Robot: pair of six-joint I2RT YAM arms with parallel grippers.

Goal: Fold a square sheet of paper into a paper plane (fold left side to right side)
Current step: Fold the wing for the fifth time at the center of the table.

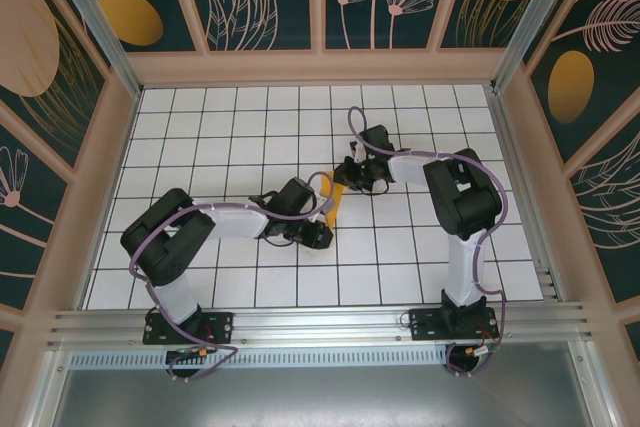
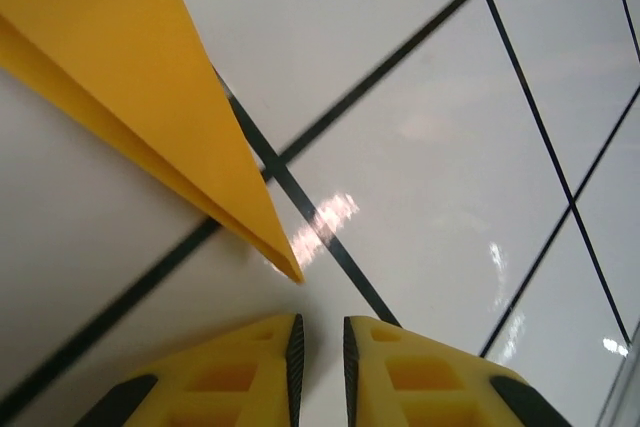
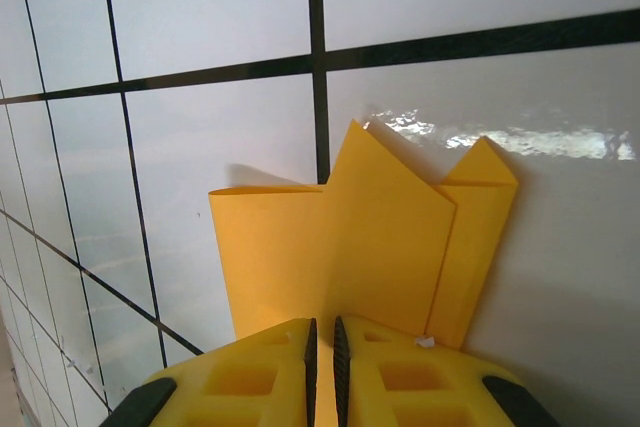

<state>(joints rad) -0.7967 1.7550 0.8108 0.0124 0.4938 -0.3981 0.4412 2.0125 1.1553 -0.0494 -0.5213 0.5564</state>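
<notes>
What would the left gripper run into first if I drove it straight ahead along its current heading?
Probably the pointed tip of the paper plane, just ahead of the left gripper and slightly off its centre line. It could slip past onto the table; depth is unclear.

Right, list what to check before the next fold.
1. Left claw empty, jaws nearly together: ok.
2. Paper plane tip just ahead of the left claw, not touching it: ok.
3. Right claw at the plane's wide end, jaws nearly together; whether it is pinching the paper: cannot tell.
4. Flaps flat on the table: not ok, one edge curls up.
</notes>
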